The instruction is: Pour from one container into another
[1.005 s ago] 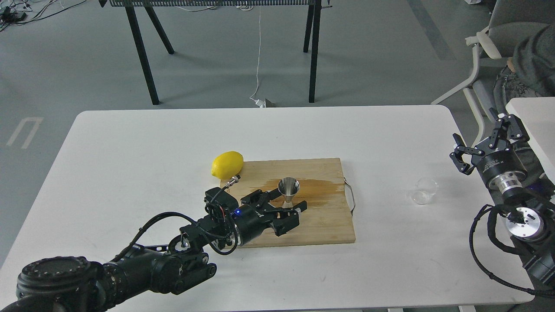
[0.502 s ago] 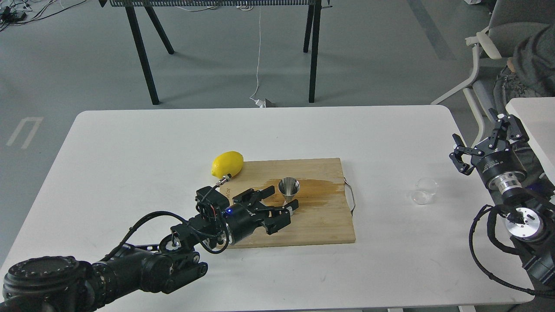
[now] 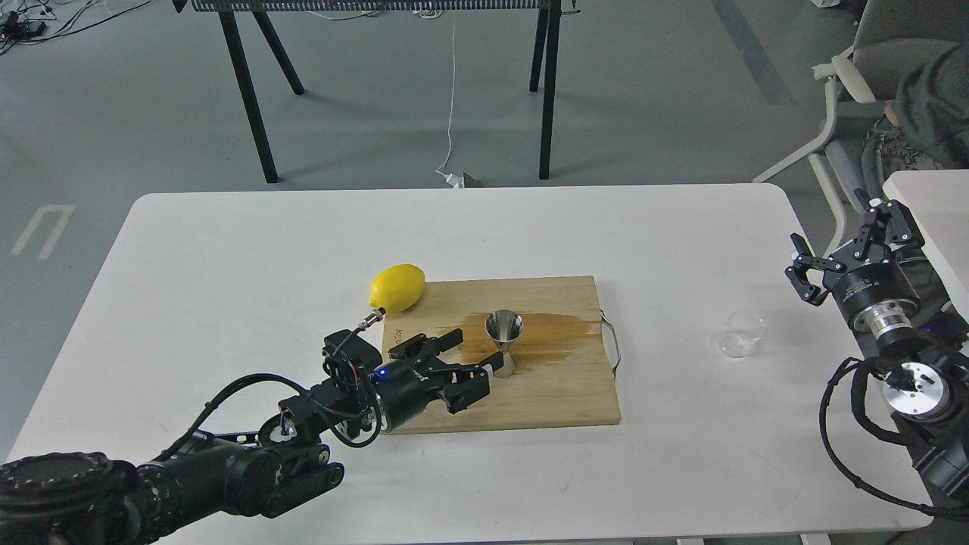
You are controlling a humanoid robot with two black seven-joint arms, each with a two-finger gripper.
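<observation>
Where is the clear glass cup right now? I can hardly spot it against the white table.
In the head view, the glass cup stands on the white table at the right, between the wooden board and the right claw.

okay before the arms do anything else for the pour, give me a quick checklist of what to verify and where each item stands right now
1. Steel jigger upright on the wooden cutting board: ok.
2. Left gripper clear of the jigger: cannot tell; it is open, its fingertips close beside the jigger's base.
3. Clear glass cup upright on the white table, right of the board: ok.
4. Right gripper holding the cup: not ok; it is open, empty and apart from the cup.
5. Liquid in the cup: cannot tell, the glass is too small and clear.
6. Board dry: not ok, a darker wet-looking stain spreads around the jigger.
</observation>
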